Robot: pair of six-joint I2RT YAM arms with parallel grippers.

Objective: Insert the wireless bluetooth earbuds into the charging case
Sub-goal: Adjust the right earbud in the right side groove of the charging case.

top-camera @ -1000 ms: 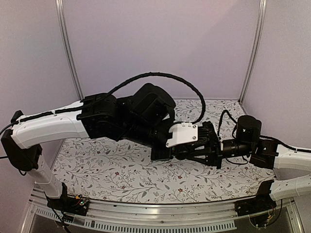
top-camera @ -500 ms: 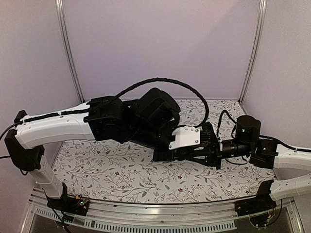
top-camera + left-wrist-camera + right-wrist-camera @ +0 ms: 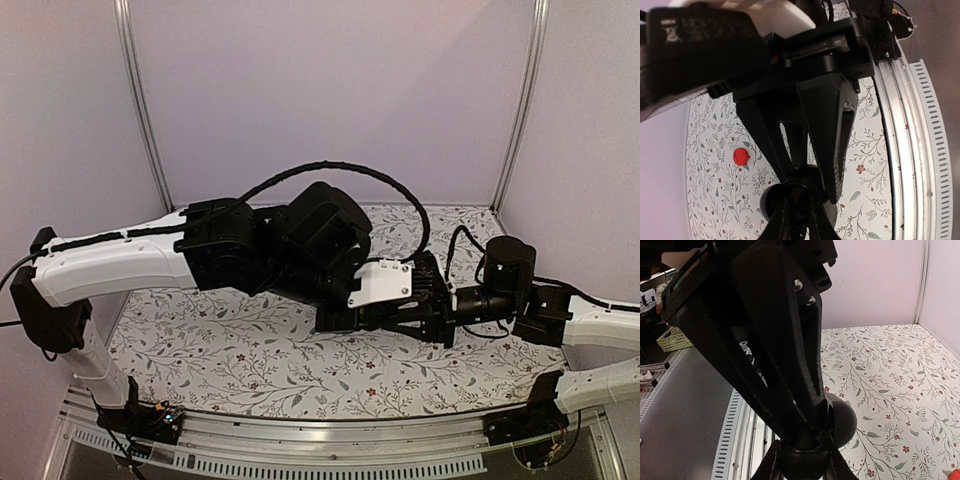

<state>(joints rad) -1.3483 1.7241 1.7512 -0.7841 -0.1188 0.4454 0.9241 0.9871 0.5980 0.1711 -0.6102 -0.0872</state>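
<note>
The charging case (image 3: 842, 422), a glossy black oval, is open, with its lid tipped to the right. My right gripper (image 3: 805, 452) is shut on its lower half and holds it above the table. My left gripper (image 3: 799, 202) meets it head-on, its narrow fingers nearly together with the tips inside the case. A small black rounded earbud seems pinched between them, hard to tell apart from the black case (image 3: 771, 197). In the top view both grippers meet at mid-right, left (image 3: 438, 328) and right (image 3: 453, 318), and hide the case. No other earbud is in view.
A flat red disc (image 3: 741, 156) lies on the flowered tablecloth beyond the case, and its edge shows in the right wrist view (image 3: 954, 474). The slotted metal rail (image 3: 920, 150) runs along the table's near edge. Lilac walls close the back and sides.
My left arm has sunk slightly, with its gripper still up against the right gripper and the case. In the last half second both arms have barely moved.
</note>
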